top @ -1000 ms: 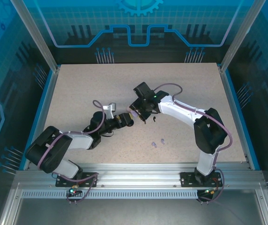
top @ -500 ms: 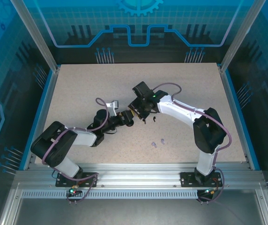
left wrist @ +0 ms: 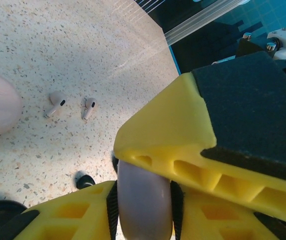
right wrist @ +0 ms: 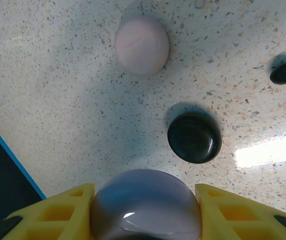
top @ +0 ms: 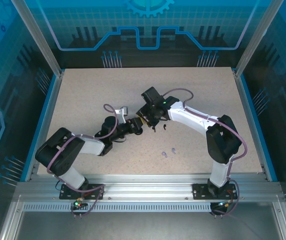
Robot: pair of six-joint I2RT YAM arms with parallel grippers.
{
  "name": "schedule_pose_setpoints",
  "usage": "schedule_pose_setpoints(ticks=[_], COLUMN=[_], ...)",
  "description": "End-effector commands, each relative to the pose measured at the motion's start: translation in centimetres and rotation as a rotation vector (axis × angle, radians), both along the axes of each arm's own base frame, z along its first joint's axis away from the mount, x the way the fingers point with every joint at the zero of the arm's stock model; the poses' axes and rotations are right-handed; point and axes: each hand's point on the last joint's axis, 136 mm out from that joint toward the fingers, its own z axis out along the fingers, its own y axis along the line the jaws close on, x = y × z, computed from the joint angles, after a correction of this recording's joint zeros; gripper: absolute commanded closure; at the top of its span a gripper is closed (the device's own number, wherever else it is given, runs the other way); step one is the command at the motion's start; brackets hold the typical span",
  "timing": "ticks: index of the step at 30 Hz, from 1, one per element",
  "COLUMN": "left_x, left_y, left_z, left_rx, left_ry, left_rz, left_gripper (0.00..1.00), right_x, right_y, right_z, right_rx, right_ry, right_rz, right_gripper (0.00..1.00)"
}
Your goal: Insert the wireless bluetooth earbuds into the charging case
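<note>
A lilac round charging case [right wrist: 145, 205] sits between the yellow fingers of my right gripper [right wrist: 145, 212], which is shut on it. In the left wrist view the same lilac case [left wrist: 144, 197] stands edge-on between my left gripper's [left wrist: 144, 205] black pads, which touch both its sides. One finger of the right gripper [left wrist: 183, 130] crosses just above. In the top view both grippers meet mid-table, left gripper [top: 136, 128] and right gripper [top: 148, 121]. Two pale earbuds [left wrist: 55, 104] [left wrist: 89, 107] lie on the table beyond. The lilac pair [top: 168, 152] lies nearer the front. A black earbud [left wrist: 85, 180] lies close by.
A pale pink round case [right wrist: 142, 45] and a black round case [right wrist: 194, 137] rest shut on the speckled table [top: 83, 100] below the right gripper. Another black earbud [right wrist: 285, 74] lies at the right. A blue rim [top: 42, 120] and metal posts border the table.
My left gripper has slid a little right toward the right gripper, and its jaws have narrowed onto the lilac case. The right arm has held still.
</note>
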Motion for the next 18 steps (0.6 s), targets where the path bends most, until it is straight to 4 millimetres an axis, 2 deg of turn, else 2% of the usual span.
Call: schedule_pose_setpoints(ticks=[1,11,12,16,18], left_x=[0.9,1.1,1.1,0.8,0.4], left_y=[-0.4,-0.7,-0.7,-0.7,-0.8], left_z=[1.4,1.2,1.1,1.0,1.1], left_rx=[-0.024,-0.022,-0.020,-0.013,0.002], left_ry=[-0.046,-0.033,-0.029,-0.009,0.000], left_rz=[0.016,0.011,0.009,-0.001,-0.017], left_gripper=[0.69,0.94,0.97,1.00,1.00], right_x=[-0.4,-0.3,-0.1,1.6,2.4], right_y=[0.7,0.6,0.6,-1.0,-2.7], right_z=[-0.1,0.1,0.4,2.3,3.9], right_rx=[0.019,0.034,0.039,0.052,0.034], right_ry=[0.008,0.005,-0.002,-0.068,-0.123], right_rz=[0.008,0.009,0.008,-0.003,-0.005], right_gripper=[0.57,0.56,0.53,0.25,0.21])
